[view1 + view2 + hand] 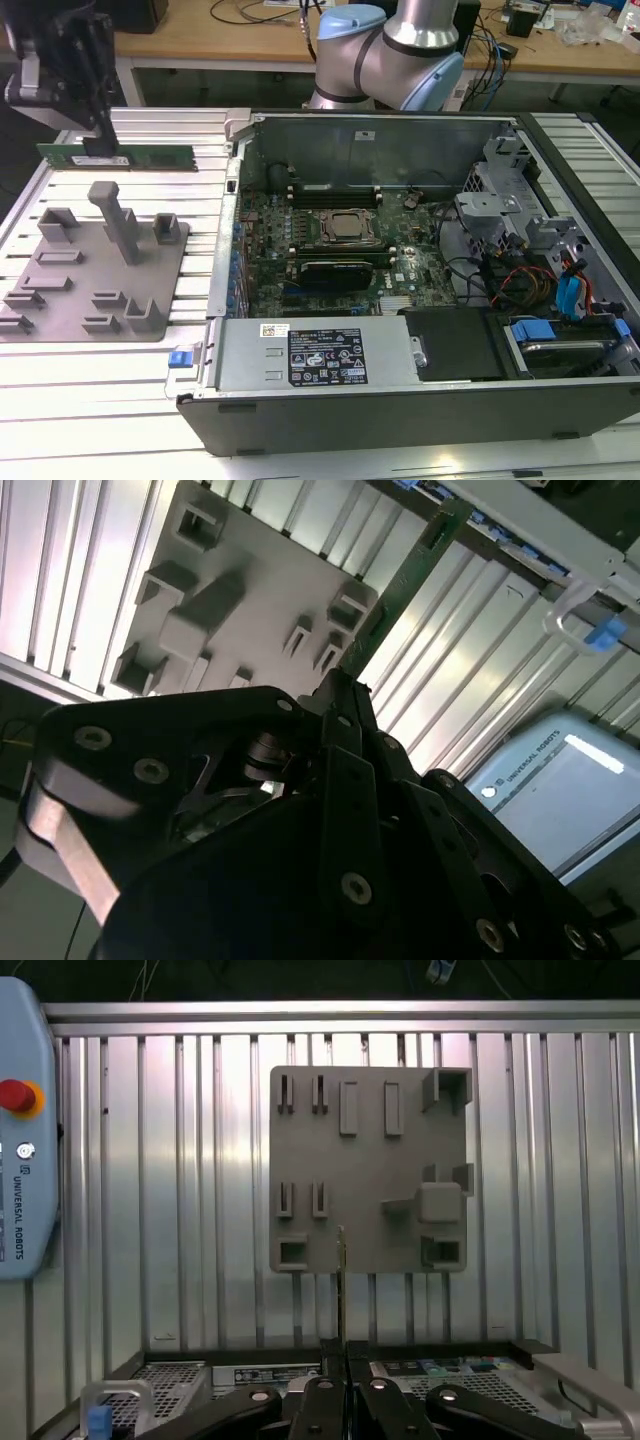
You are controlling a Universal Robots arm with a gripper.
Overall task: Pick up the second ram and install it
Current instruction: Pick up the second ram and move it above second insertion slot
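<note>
Pickup done: the hand (pixel 100 146) is clamped on the second ram (pixel 150 158), held above the desk (pixel 200 135); fitting it into the computer (pixel 300 355) is left.

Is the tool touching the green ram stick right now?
Touching. In the second wrist view the second ram sticks straight out of the tool's closed grip, with no gap between them.

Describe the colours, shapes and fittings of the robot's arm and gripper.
The silver-grey tubular arm has rounded light-blue joint caps. The matte black gripper is built of flat angular link bars, pinned with round silver screws.
</note>
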